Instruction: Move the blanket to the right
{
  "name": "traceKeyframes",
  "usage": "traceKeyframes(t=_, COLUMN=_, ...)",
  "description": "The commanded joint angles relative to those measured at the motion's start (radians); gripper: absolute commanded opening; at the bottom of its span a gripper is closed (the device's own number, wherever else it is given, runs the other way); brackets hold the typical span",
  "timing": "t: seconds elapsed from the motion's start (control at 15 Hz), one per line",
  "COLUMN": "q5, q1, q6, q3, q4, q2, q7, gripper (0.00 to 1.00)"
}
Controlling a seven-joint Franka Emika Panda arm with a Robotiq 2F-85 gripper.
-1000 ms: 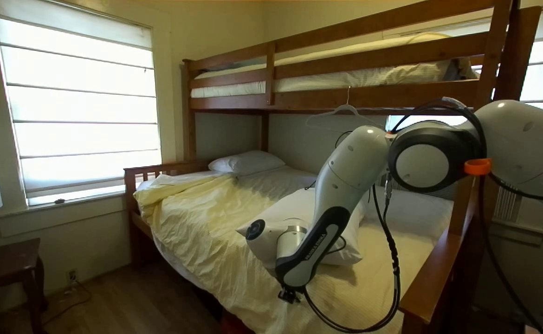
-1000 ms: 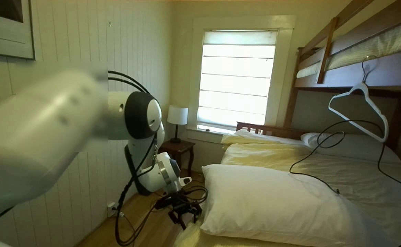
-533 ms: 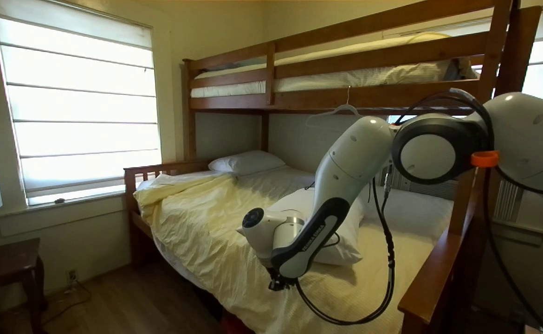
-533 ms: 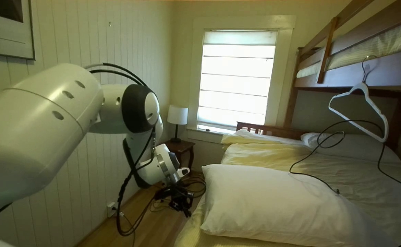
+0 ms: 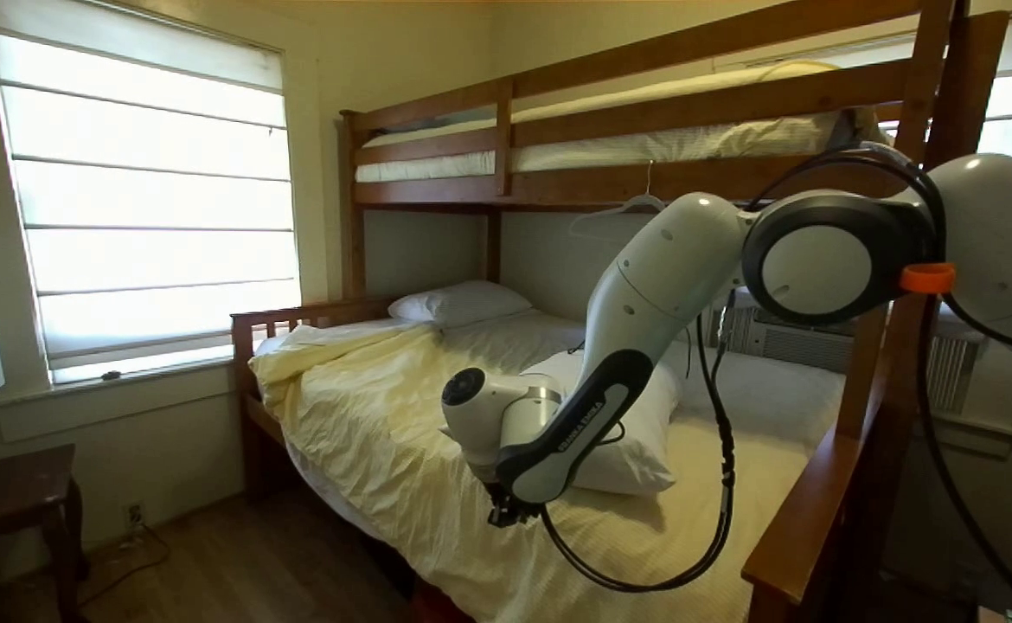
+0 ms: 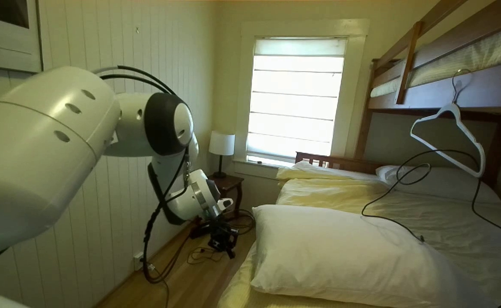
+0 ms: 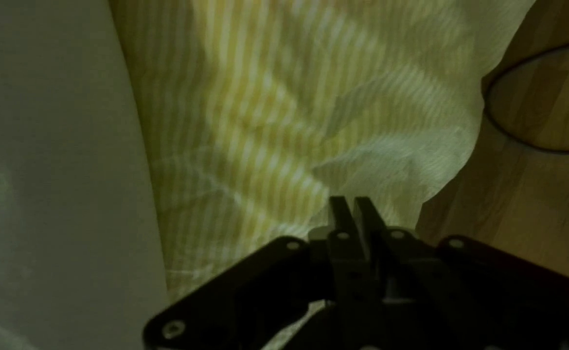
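Note:
The blanket (image 5: 376, 433), a pale yellow wrinkled cloth, covers much of the lower bed and hangs over its near side. In the wrist view the blanket (image 7: 260, 146) shows fine stripes, with its edge lying over the wooden floor. My gripper (image 7: 349, 198) is over that edge, its fingertips drawn together with a thin gap and no cloth seen between them. In an exterior view the gripper (image 6: 229, 253) hangs beside the bed, apart from the blanket. From another angle it shows as a small dark shape (image 5: 510, 510) under the wrist.
A plump white pillow (image 6: 340, 252) lies on the bed close to the gripper. A white hanger (image 6: 473, 141) and a looped black cable (image 6: 379, 201) hang by the upper bunk. A wooden end board (image 5: 804, 519) stands at the bed's near end. A side table (image 6: 229, 182) bears a lamp.
The fingers, spread apart a second ago near the blanket's edge, have come together. The arm has lifted and drawn slightly away from the bed. The blanket lies much as before.

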Motion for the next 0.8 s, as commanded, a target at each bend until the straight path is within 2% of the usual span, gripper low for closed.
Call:
traceKeyframes(t=0.0, q5=-0.033, q1=0.049, q6=-0.055, q3=-0.025, q4=-0.073, q2=-0.042, q7=0.004, gripper=0.4)
traceKeyframes(t=0.27, q5=-0.114, q1=0.116, q6=-0.026, q3=-0.072, q4=-0.14, q2=-0.049, q7=0.15, gripper=0.66)
traceKeyframes(t=0.53, q5=-0.176, q1=0.137, q6=-0.023, q3=-0.077, q4=-0.259, q2=-0.099, q7=0.299, gripper=0.95)
traceKeyframes(t=0.67, q5=-0.175, q1=0.119, q6=-0.038, q3=-0.063, q4=-0.295, q2=-0.114, q7=0.359, gripper=1.0)
traceKeyframes(t=0.73, q5=-0.171, q1=0.096, q6=-0.051, q3=-0.036, q4=-0.209, q2=-0.06, q7=0.305, gripper=1.0)
